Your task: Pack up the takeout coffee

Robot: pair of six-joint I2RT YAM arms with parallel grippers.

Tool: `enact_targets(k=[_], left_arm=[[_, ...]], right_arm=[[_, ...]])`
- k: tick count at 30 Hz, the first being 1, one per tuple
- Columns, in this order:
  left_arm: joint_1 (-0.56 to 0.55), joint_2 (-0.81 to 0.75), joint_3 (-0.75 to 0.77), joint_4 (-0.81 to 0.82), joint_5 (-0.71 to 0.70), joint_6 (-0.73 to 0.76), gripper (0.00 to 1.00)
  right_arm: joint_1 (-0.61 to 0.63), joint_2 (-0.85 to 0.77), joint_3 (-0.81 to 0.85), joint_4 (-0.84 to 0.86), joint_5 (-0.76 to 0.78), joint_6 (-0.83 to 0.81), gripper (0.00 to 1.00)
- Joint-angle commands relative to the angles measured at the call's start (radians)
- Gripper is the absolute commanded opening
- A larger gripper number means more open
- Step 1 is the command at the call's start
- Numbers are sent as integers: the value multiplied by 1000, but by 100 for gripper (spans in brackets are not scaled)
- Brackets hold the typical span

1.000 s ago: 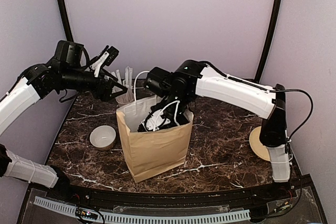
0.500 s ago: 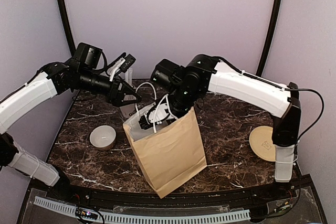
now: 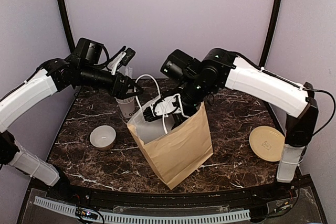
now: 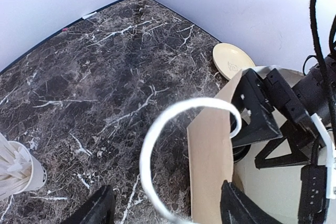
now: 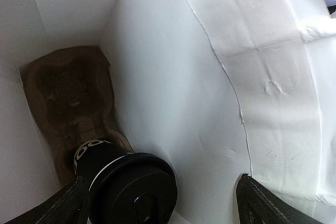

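The coffee cup (image 5: 126,187), black lid on, sits deep in the paper bag (image 3: 178,145), seated in the end pocket of a cardboard carrier (image 5: 68,93) on the bag's floor. The right gripper (image 5: 163,192) hangs above it inside the bag's mouth, fingers spread wide, gripping nothing. The bag leans on the marble table (image 3: 231,114). The left gripper (image 4: 165,211) is spread too, one white handle (image 4: 146,153) looping between its fingers. Bowl (image 3: 103,137) left, plate (image 3: 268,143) right.
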Motion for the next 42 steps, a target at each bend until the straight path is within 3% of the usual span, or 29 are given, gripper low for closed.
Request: enact_targets(k=[1,6,13,23,29,36,38,42], left_arm=[[0,-46,32,24,-41,-101,75],[-2,-28,-21,90,86,-179,76],[-13,21,-108,306,244,-294,72],[-39,48,-63,335,225,-306,72],[-53,140,28,268,127,-314,70],[-64,184,83,347,241,-355,67],[-63,178,96,321,188,-359,65],[-64,133,143,191,-96,-311,67]], right_arm=[[4,-59,14,12,-40,11,99],[-8,-64,-22,42,-43,17,99],[-21,-87,-40,57,-52,21,99],[-77,-133,54,-26,-74,-42,99],[-91,-156,112,-105,-98,-79,99],[-165,-192,176,-132,-88,-96,99],[-194,-206,184,-142,-107,-101,99],[-252,-238,168,-139,-128,-95,99]])
